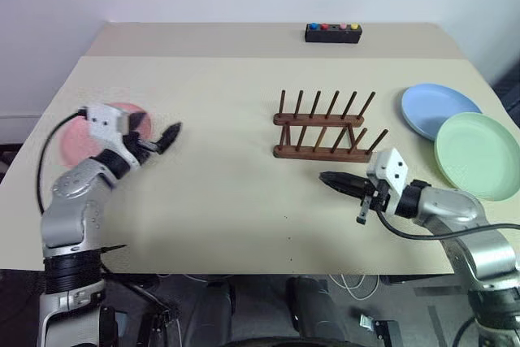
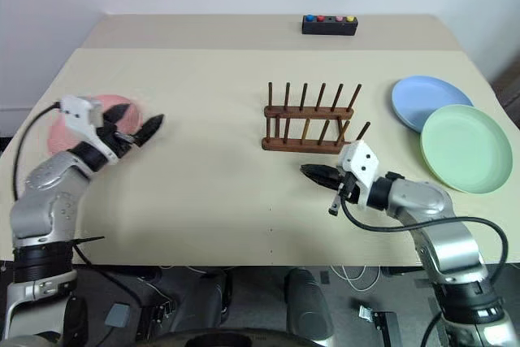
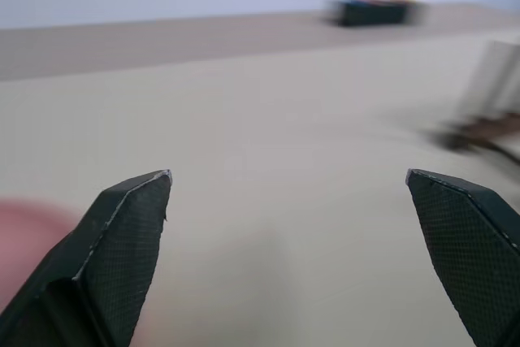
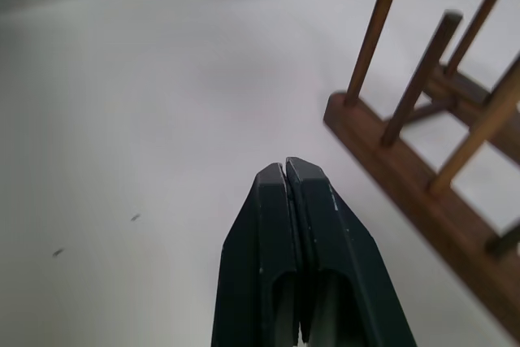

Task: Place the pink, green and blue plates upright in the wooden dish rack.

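Observation:
The pink plate lies flat at the table's left side, partly hidden behind my left wrist. My left gripper hovers just right of it, open, with nothing between its fingers. The wooden dish rack stands empty right of centre. At the right edge the blue plate lies flat, and the green plate overlaps its near rim. My right gripper is shut and empty, low over the table just in front of the rack and pointing left.
A black box with coloured buttons sits at the far edge of the table. Bare beige tabletop stretches between the pink plate and the rack. The table's near edge runs just below both arms.

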Motion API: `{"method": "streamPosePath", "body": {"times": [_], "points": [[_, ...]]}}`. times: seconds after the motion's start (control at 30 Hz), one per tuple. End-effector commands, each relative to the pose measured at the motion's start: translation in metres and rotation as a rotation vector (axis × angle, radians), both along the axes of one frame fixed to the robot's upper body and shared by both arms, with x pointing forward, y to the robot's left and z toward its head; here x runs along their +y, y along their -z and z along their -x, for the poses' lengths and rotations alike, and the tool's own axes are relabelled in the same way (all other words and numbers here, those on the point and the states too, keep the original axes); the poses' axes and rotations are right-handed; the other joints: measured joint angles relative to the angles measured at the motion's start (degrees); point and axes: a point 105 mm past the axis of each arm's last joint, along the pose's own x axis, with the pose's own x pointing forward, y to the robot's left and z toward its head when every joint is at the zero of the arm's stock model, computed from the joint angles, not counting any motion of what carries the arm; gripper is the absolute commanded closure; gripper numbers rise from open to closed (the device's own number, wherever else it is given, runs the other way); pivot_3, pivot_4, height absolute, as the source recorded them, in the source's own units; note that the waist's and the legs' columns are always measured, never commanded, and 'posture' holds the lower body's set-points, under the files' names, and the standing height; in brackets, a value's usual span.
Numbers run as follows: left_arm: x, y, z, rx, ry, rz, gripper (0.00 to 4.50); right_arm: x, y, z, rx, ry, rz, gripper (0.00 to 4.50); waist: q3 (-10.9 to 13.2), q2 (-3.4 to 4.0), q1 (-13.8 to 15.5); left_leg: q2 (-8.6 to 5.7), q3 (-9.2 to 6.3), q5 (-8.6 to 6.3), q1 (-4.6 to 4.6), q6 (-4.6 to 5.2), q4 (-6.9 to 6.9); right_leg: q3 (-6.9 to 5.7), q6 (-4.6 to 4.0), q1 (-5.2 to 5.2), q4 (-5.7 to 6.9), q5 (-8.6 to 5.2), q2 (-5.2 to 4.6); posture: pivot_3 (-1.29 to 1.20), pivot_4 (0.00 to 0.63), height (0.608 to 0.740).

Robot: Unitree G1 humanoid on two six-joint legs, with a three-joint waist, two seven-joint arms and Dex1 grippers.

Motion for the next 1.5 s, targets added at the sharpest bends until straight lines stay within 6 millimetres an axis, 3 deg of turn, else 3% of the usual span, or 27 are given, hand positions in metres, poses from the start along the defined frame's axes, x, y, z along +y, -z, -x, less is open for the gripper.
{"method": "streamPosePath", "body": {"times": [0.03,0.17,0.3,0.53,0.77,0.9,1.07,1.17,1.3,1.43,1.5], "points": [[0.074,-0.013,0.005,-0.007,-0.431,0.046,0.04,0.005,-0.002,-0.005,-0.021,-0.038,-0.001,4.5,0.0,-0.02,0.1,0.0,-0.01,0.0,0.01,0.0,0.0,-0.01,0.12,0.0,0.0,0.07,0.0,0.0,0.15,0.73],[0.126,0.0,0.026,0.059,-0.746,0.179,0.04,0.01,-0.004,-0.01,-0.031,-0.072,0.003,4.5,0.0,-0.05,0.0,0.0,-0.01,0.0,0.0,0.0,-0.01,-0.01,0.15,0.01,0.0,0.08,-0.01,0.0,0.15,0.73],[0.15,0.018,0.043,0.142,-0.885,0.305,0.04,0.013,-0.013,-0.012,-0.052,-0.109,-0.001,4.5,0.0,-0.07,-0.1,0.0,-0.02,0.0,0.02,0.0,-0.04,-0.04,0.16,-0.01,0.02,0.09,-0.01,0.0,0.15,0.73],[0.124,0.039,0.028,0.253,-0.759,0.392,0.04,0.018,-0.032,-0.008,-0.099,-0.153,-0.013,4.5,0.0,-0.2,0.3,-0.01,-0.04,0.01,0.04,-0.03,0.0,-0.09,0.14,0.1,0.0,0.08,-0.03,0.0,0.15,0.73],[0.122,0.039,0.017,0.254,-0.749,0.411,0.04,0.014,-0.037,-0.005,-0.114,-0.115,-0.024,4.5,0.0,-0.21,-0.1,0.0,-0.04,0.01,0.09,-0.03,-0.1,-0.09,0.15,0.06,0.01,0.08,-0.02,0.0,0.15,0.73],[0.125,0.031,0.006,0.229,-0.745,0.398,1.7,0.012,-0.04,-0.012,-0.136,-0.047,-0.006,4.5,0.0,-0.22,0.0,-0.01,-0.03,0.01,0.09,-0.04,-0.07,-0.09,0.14,0.07,0.0,0.09,-0.02,0.0,0.15,0.73],[0.126,0.029,-0.002,0.226,-0.738,0.382,4.27,0.01,-0.042,-0.015,-0.123,-0.005,-0.01,4.5,0.0,-0.23,0.0,-0.01,-0.03,0.01,0.07,-0.04,-0.07,-0.09,0.14,0.07,-0.02,0.09,-0.03,0.0,0.15,0.73],[0.124,0.029,-0.004,0.225,-0.733,0.38,4.4,0.001,-0.056,-0.033,-0.169,0.158,-0.061,4.5,0.0,-0.23,0.0,-0.01,-0.03,0.01,0.07,-0.04,-0.09,-0.09,0.14,0.06,-0.01,0.09,-0.03,0.0,0.15,0.73],[0.113,0.021,-0.01,0.191,-0.667,0.342,4.4,-0.001,-0.061,-0.039,-0.133,0.183,-0.109,4.5,0.0,-0.24,0.0,-0.01,-0.03,0.01,0.07,-0.04,-0.09,-0.09,0.14,0.04,0.0,0.09,-0.03,0.0,0.15,0.73],[0.057,-0.055,-0.024,-0.14,-0.428,0.343,4.4,0.011,-0.076,-0.047,-0.286,0.129,-0.039,4.5,0.0,-0.3,0.4,-0.01,-0.04,0.01,-0.02,-0.04,-0.08,-0.11,0.14,0.02,-0.05,0.09,-0.04,0.0,0.15,0.73],[0.036,-0.081,-0.024,-0.237,-0.371,0.295,4.4,0.016,-0.081,-0.05,-0.323,0.123,-0.014,4.5,0.0,-0.33,0.4,-0.01,-0.04,0.05,-0.1,-0.1,0.0,-0.11,0.13,0.01,-0.06,0.1,-0.05,0.0,0.15,0.73]]}}
